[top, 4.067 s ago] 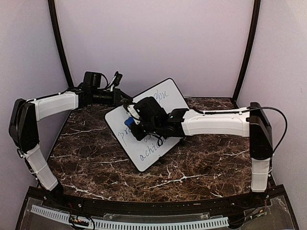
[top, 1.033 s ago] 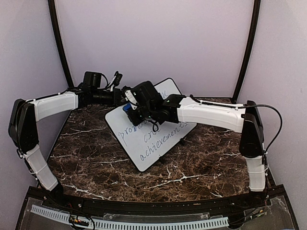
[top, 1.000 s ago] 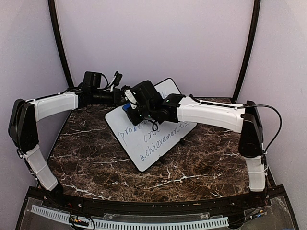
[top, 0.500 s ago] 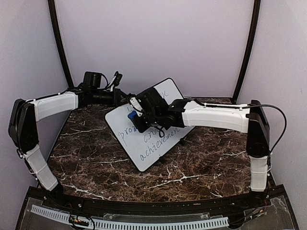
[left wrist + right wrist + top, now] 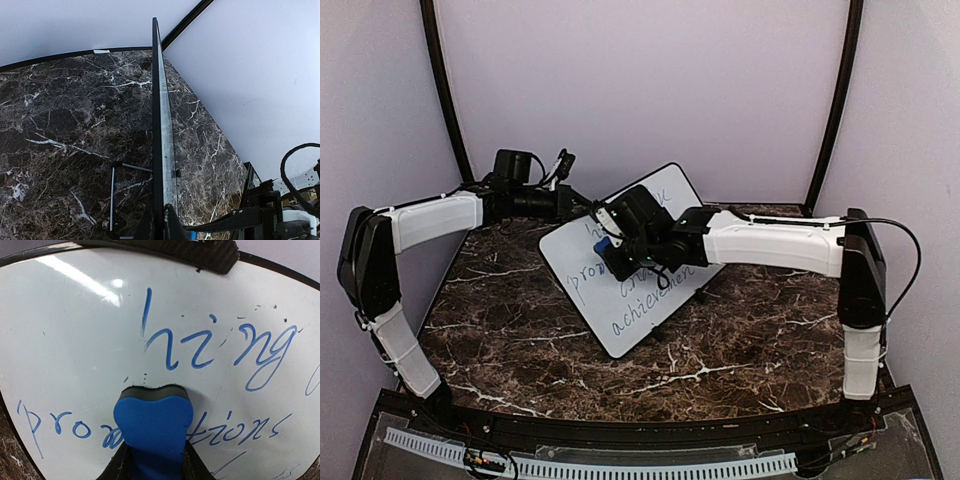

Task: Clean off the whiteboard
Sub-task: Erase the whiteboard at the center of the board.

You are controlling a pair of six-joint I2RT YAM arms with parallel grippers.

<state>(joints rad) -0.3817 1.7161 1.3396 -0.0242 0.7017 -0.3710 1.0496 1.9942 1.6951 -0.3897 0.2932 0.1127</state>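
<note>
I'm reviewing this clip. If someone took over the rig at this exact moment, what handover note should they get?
Left hand: shut on the edge of the whiteboard, steadying it. The board stands tilted on its wire stand on the table.
Right hand: shut on the blue eraser, which looks to be against the board just under "hing".
Done: little. Only the board's top-left area is blank.
Left: "hing", the "pro...tions" line and the lines below it are still written and need wiping.
</note>
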